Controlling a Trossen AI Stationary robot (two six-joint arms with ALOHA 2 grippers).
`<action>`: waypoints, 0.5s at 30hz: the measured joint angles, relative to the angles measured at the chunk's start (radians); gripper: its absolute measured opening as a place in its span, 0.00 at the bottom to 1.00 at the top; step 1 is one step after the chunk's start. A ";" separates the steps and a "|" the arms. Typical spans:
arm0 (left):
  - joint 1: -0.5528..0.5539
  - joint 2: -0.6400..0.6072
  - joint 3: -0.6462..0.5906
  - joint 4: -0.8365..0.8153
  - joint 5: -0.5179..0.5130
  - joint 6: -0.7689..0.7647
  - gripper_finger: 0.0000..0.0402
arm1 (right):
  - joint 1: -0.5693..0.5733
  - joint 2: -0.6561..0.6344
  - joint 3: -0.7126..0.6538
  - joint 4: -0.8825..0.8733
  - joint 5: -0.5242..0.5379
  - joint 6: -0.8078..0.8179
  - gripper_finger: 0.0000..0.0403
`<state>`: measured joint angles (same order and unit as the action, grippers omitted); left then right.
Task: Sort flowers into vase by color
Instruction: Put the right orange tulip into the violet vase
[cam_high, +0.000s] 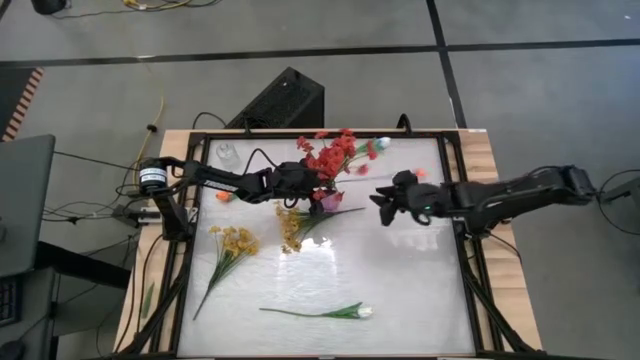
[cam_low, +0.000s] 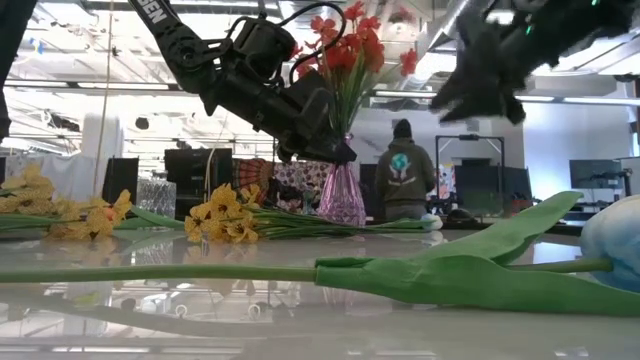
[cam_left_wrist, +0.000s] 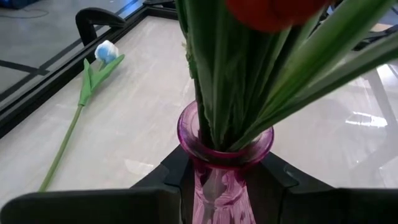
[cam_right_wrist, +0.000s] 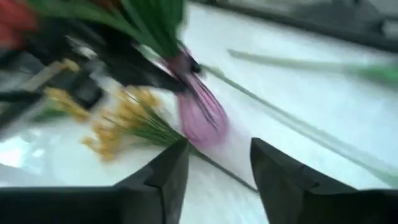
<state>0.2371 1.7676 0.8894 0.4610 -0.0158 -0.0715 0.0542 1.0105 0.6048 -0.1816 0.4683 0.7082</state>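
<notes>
Vase (cam_left_wrist: 224, 155) unlabelled, in left gripper (cam_left_wrist: 221, 186)

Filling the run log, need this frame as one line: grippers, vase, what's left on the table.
left gripper: shut on pink vase neck | right gripper: open, empty, beside vase | red flowers: in vase | yellow sprays, white tulip: on table
</notes>
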 joint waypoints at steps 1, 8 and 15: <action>0.000 0.000 0.000 0.000 0.000 0.000 0.22 | -0.003 0.021 -0.003 0.001 0.000 0.021 0.53; 0.000 0.000 0.000 -0.001 0.000 -0.001 0.22 | -0.002 0.108 -0.003 -0.023 -0.087 0.068 0.58; -0.001 0.000 0.000 -0.014 0.000 -0.011 0.22 | -0.071 0.149 -0.003 -0.161 -0.085 0.490 0.55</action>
<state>0.2363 1.7679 0.8890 0.4473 -0.0162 -0.0825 -0.0172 1.1591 0.6018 -0.3427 0.3837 1.1985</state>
